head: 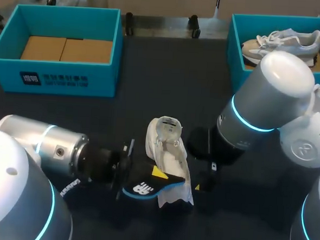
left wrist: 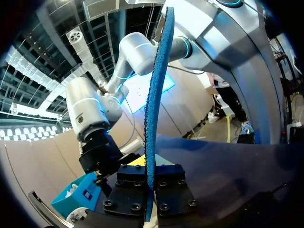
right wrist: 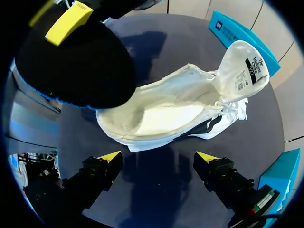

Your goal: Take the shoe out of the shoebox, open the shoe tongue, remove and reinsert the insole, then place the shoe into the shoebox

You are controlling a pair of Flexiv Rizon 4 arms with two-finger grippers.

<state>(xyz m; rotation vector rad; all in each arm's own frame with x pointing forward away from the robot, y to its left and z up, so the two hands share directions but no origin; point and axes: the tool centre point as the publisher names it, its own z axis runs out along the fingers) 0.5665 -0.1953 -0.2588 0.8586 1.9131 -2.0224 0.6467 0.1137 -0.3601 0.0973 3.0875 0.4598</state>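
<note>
White fabric sneaker: is lying at the middle of the dark counter, outside both boxes, with its toe end pointing far and its heel end near. The tongue is standing folded back over the toe, its label facing up, and the pale inside of the shoe is lying open to the right wrist view.

Black insole with a blue edge: is hanging at the heel end of the sneaker on its left side and overlapping it. Whether it is touching the shoe cannot be told.

Left tool: is coming in from the near left and is clenched on the insole, which is showing edge-on between its fingers in the left wrist view.

Right tool: is hovering just right of the sneaker, released. Its yellow tips are standing wide apart and gripping nothing, with the shoe lying ahead of them.

Teal shoebox, far left: is sitting with only its brown cardboard floor showing.

Teal shoebox, far right: is holding a second grey-and-white sneaker.
</note>
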